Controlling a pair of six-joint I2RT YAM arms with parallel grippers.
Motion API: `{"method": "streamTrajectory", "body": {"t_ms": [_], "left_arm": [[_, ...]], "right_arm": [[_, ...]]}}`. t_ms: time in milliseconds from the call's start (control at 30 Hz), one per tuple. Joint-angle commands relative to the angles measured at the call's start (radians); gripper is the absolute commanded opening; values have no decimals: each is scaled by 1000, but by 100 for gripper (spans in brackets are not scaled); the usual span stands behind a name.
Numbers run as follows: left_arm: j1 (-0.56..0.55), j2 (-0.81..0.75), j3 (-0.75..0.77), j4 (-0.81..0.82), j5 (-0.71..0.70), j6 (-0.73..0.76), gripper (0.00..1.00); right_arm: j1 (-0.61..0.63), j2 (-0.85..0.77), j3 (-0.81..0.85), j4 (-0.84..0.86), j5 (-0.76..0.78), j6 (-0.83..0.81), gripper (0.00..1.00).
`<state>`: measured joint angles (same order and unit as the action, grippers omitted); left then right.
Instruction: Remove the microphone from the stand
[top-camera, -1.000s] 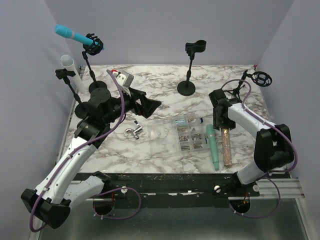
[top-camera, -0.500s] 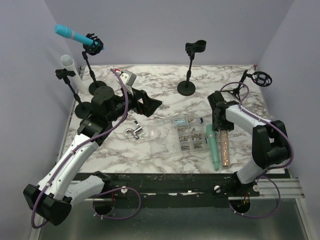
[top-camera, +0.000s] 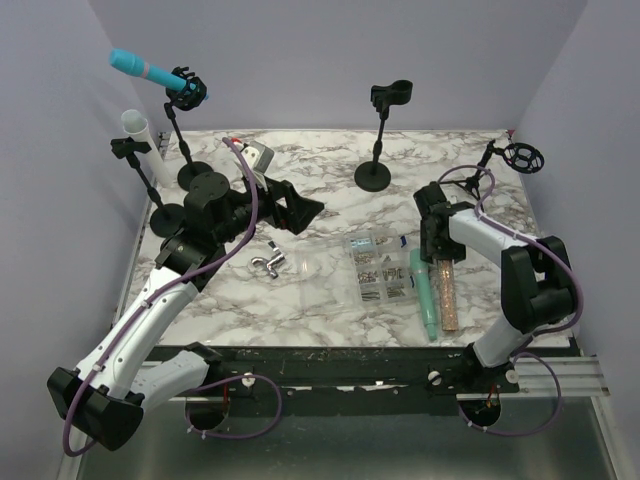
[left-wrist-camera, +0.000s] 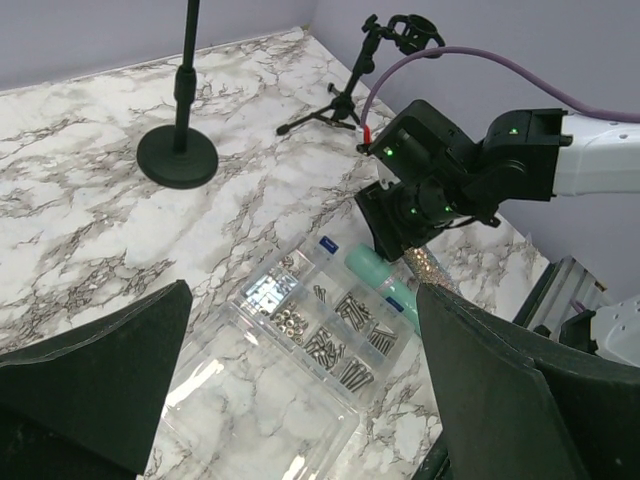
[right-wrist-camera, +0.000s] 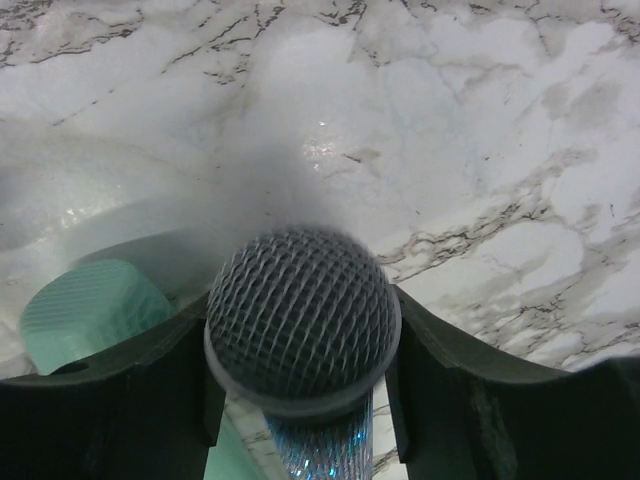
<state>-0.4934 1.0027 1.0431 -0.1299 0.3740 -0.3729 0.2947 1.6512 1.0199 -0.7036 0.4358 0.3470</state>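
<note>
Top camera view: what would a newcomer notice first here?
The bright blue microphone clipped in its stand at the far left corner stands out. On the right side, the right claw is letting go of the mesh head of a glitter microphone lying on the marble table beside a teal microphone.

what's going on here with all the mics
The right tool is down on the table, opening around the head of a glitter mic that lies flat beside a teal mic. The left tool hangs open above the table, holding nothing. A blue mic sits in its stand at the back left, and the middle stand is empty.
</note>
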Motion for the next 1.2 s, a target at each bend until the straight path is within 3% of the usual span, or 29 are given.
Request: {"method": "streamTrajectory", "body": {"t_ms": [0,200,533,933,1067,1167], "left_arm": [[-1,6,3,0,2,8,99],[0,8,0,5,8,2,98],[4,7,-8,14,9,2,99],[4,0,-3,1,-39,39,99],[4,-8,-1,9,-58,29,99],[1,0,41,-7,-48,2,99]], "right_arm": [[6,32,9,25,-33,-10,65],[6,41,9,28,-39,-10,73],[6,32,23,32,-4,5,75],[7,-58,206,-22,-14,-20,83],[7,-71,314,10,-111,5,86],[8,-93,378,123,-276,88,91]]}}
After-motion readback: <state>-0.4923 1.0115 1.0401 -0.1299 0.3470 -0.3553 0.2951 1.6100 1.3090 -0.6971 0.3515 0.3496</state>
